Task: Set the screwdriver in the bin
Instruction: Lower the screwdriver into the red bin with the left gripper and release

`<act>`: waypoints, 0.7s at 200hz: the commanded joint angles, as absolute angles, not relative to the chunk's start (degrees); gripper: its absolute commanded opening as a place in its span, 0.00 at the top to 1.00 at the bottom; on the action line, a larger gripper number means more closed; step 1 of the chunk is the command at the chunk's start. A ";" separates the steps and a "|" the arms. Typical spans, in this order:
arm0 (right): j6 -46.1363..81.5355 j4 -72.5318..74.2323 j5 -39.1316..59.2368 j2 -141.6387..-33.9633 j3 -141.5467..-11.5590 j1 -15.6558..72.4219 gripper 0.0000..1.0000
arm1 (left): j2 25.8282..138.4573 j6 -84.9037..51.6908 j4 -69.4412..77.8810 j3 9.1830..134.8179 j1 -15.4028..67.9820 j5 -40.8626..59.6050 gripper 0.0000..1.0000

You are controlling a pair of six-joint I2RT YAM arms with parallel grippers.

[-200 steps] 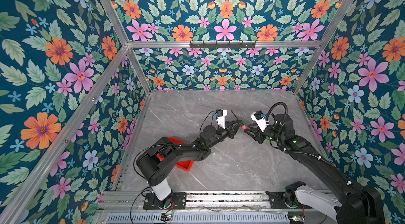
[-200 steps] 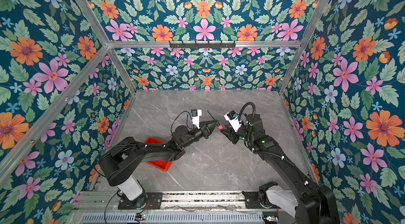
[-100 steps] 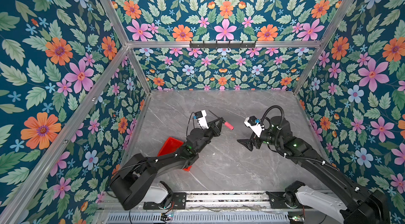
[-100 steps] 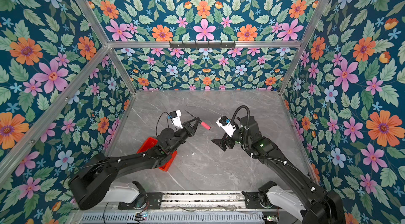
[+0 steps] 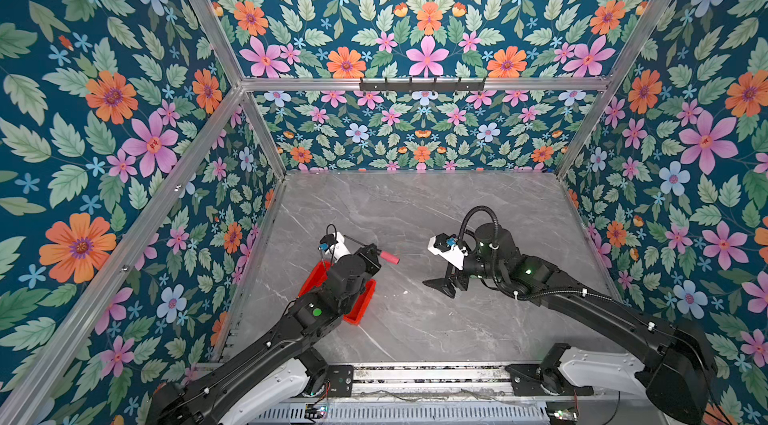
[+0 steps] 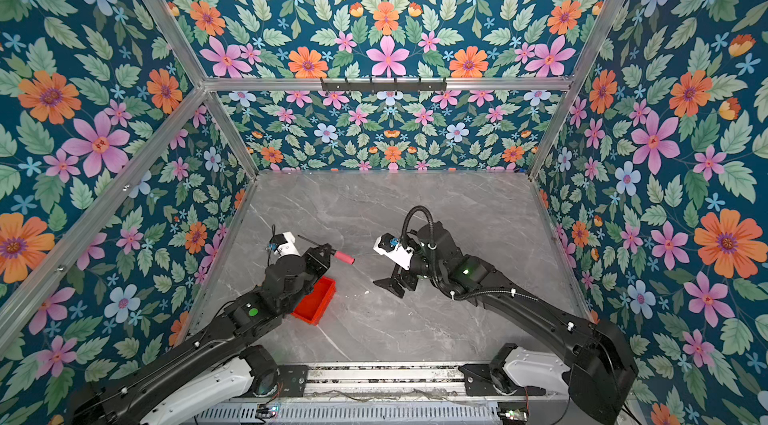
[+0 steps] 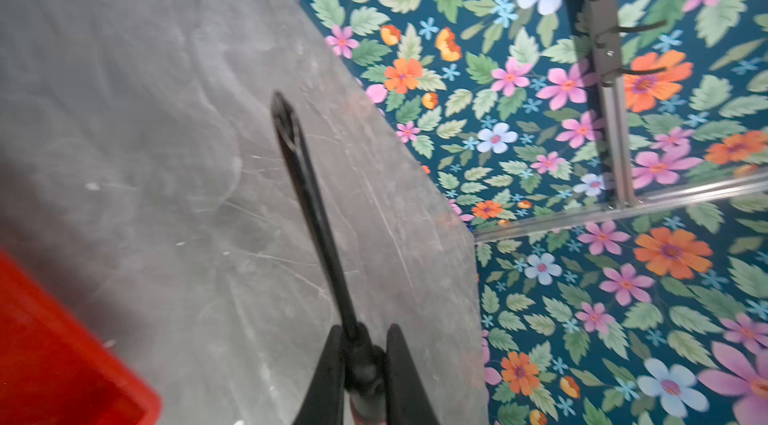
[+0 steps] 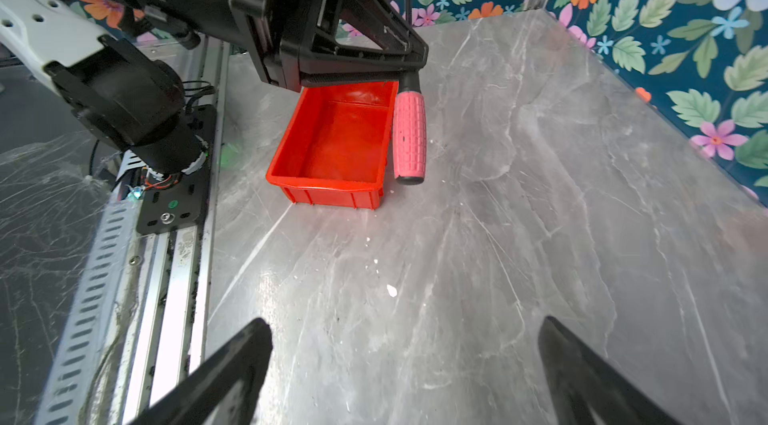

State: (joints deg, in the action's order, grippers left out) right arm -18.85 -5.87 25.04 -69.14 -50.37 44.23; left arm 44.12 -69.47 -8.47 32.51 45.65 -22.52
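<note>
My left gripper (image 5: 374, 251) (image 6: 328, 251) (image 7: 360, 333) (image 8: 411, 61) is shut on the screwdriver (image 5: 388, 257) (image 6: 344, 257) (image 7: 307, 202) (image 8: 409, 132), gripping the dark shaft just ahead of the pink-red handle. It holds the tool in the air, handle sticking out past the far right corner of the red-orange bin (image 5: 360, 305) (image 6: 316, 302) (image 7: 50, 352) (image 8: 328, 186). The bin sits on the grey table, partly hidden under the left arm, and its visible inside is bare. My right gripper (image 5: 436, 288) (image 6: 388, 283) (image 8: 405, 321) hangs open and empty low over the table, right of the screwdriver.
Floral walls close in the table on three sides. A black hook rack (image 5: 422, 84) is fixed high on the back wall. A metal rail (image 5: 415, 377) carrying both arm bases runs along the front edge. Small white specks (image 8: 390, 290) lie on the table.
The right gripper let go of the screwdriver's handle, opened wide and moved to the left and towards the front. The left arm pulled the screwdriver back left towards the bin.
</note>
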 commanded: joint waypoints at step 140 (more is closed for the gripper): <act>-20.21 -2.83 26.54 -72.75 -52.15 47.84 0.01 | 50.85 -74.86 -38.48 31.96 32.50 -17.88 1.00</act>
